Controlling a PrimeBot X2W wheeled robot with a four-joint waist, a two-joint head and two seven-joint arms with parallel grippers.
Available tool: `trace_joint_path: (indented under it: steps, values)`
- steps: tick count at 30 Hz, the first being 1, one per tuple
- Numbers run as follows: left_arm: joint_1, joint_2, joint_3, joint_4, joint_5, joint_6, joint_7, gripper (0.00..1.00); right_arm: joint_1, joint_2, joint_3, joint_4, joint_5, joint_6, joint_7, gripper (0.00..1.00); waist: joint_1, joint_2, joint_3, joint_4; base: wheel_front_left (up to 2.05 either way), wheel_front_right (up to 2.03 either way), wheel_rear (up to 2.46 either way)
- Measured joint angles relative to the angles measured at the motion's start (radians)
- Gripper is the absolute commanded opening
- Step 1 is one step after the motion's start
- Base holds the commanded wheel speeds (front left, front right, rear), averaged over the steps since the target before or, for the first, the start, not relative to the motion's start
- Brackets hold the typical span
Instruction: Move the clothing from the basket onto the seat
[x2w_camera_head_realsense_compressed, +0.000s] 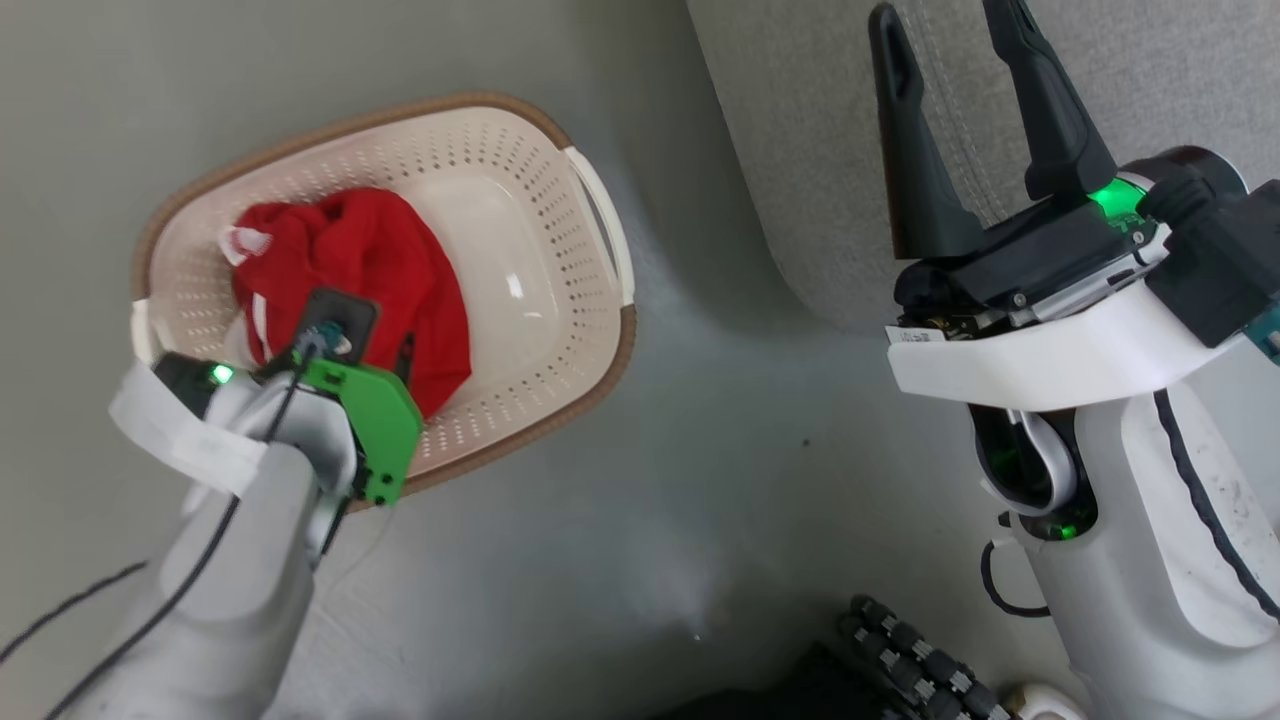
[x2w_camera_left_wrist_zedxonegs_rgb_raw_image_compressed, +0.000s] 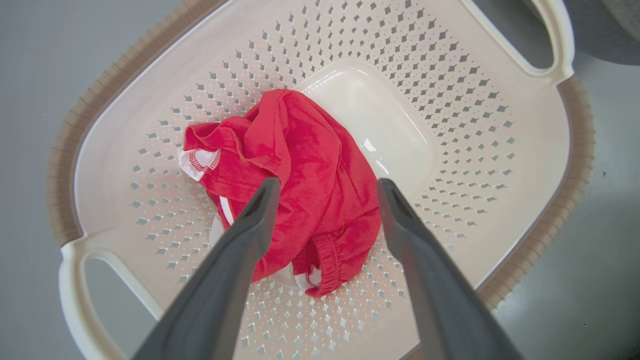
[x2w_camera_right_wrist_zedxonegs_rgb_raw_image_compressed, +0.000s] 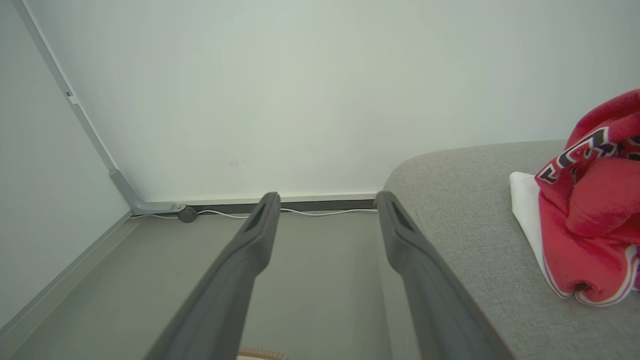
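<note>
The red clothing (x2w_camera_head_realsense_compressed: 370, 250) lies bunched in the left half of the cream basket (x2w_camera_head_realsense_compressed: 520, 150), which stands on the floor. In the left wrist view my left gripper (x2w_camera_left_wrist_zedxonegs_rgb_raw_image_compressed: 328, 184) hangs open just above the clothing (x2w_camera_left_wrist_zedxonegs_rgb_raw_image_compressed: 310, 165), one finger over each side of the heap, holding nothing; the basket (x2w_camera_left_wrist_zedxonegs_rgb_raw_image_compressed: 450, 100) surrounds it. My right gripper (x2w_camera_head_realsense_compressed: 942, 12) stands open and empty over the edge of the grey seat (x2w_camera_head_realsense_compressed: 1150, 70). In the right wrist view the right gripper (x2w_camera_right_wrist_zedxonegs_rgb_raw_image_compressed: 326, 197) points past the seat (x2w_camera_right_wrist_zedxonegs_rgb_raw_image_compressed: 465, 210) toward the wall.
Another red jersey (x2w_camera_right_wrist_zedxonegs_rgb_raw_image_compressed: 590, 210) with lettering lies on the seat over a white cloth (x2w_camera_right_wrist_zedxonegs_rgb_raw_image_compressed: 522, 200). A cable (x2w_camera_right_wrist_zedxonegs_rgb_raw_image_compressed: 320, 212) runs along the wall's base, beside a slanted metal post (x2w_camera_right_wrist_zedxonegs_rgb_raw_image_compressed: 75, 105). A black ridged part (x2w_camera_head_realsense_compressed: 910, 660) sits at the bottom.
</note>
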Motion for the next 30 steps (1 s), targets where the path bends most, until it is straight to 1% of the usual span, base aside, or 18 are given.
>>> trace_joint_path:
  steps: [7, 9, 13, 17, 19, 22, 26, 30]
  values:
    - [-0.106, 0.057, 0.014, 0.048, 0.036, -0.008, 0.036, 1.0, -0.04, 0.018, 0.014, -0.012, 0.034, 0.001, -0.036, 1.0, 0.0, 0.0, 0.102, -0.053, 0.0, 0.0, 0.0]
    - [-0.134, 0.082, 0.016, 0.074, 0.048, -0.008, 0.043, 1.0, -0.048, 0.026, 0.02, -0.003, 0.043, 0.001, -0.057, 1.0, 0.0, 0.0, 0.142, -0.077, 0.0, 0.0, 0.0]
    - [-0.158, 0.105, 0.021, 0.111, 0.055, -0.008, 0.054, 1.0, -0.058, 0.032, 0.023, 0.016, 0.052, 0.001, -0.073, 1.0, -0.0001, 0.0, 0.184, -0.112, 0.0, 0.0, 0.0]
    - [-0.184, 0.115, 0.033, 0.146, 0.059, -0.003, 0.055, 1.0, -0.062, 0.034, 0.022, 0.037, 0.053, 0.001, -0.085, 1.0, -0.0001, 0.0, 0.215, -0.143, 0.0, 0.0, 0.0]
    - [-0.193, 0.116, 0.041, 0.163, 0.061, 0.008, 0.063, 1.0, -0.065, 0.034, 0.023, 0.045, 0.055, 0.001, -0.089, 1.0, -0.0001, 0.0, 0.226, -0.155, 0.0, 0.0, 0.0]
    - [-0.204, 0.123, 0.05, 0.195, 0.061, 0.035, 0.078, 1.0, -0.072, 0.035, 0.026, 0.053, 0.062, 0.001, -0.094, 1.0, -0.0001, 0.0, 0.239, -0.168, 0.0, 0.0, 0.0]
    - [-0.219, 0.129, 0.052, 0.232, 0.063, 0.051, 0.099, 1.0, -0.08, 0.037, 0.031, 0.062, 0.073, 0.001, -0.1, 1.0, -0.0001, 0.0, 0.247, -0.177, 0.0, 0.0, 0.0]
    - [-0.234, 0.129, 0.049, 0.267, 0.064, 0.051, 0.124, 1.0, -0.082, 0.038, 0.033, 0.07, 0.078, 0.001, -0.102, 1.0, -0.0002, 0.0, 0.249, -0.179, 0.0, 0.0, 0.0]
